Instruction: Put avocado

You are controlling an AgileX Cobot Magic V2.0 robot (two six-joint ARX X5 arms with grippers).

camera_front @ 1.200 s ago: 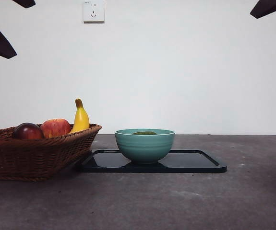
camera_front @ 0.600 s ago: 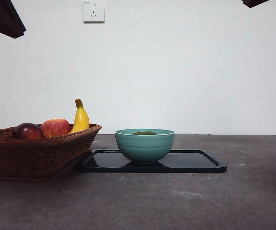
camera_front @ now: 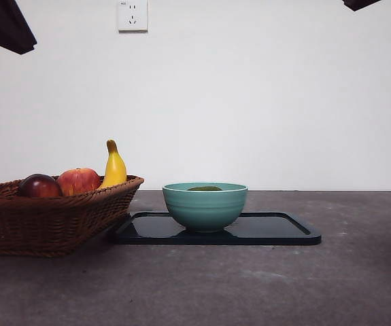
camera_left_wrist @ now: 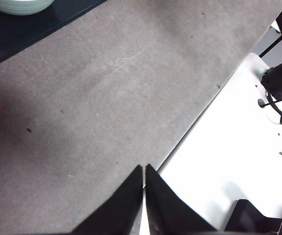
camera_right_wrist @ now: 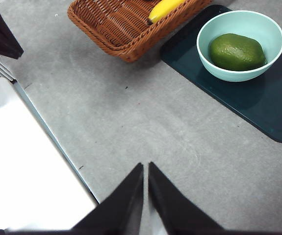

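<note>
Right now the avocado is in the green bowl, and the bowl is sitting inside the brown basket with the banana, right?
Not quite. The avocado is in the green bowl, but the bowl sits on the dark tray, beside the basket, not inside it. The banana is in the basket. The right wrist view shows this.

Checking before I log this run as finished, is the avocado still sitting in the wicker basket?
No, the avocado lies inside the light teal bowl on the dark tray, apart from the wicker basket.
</note>
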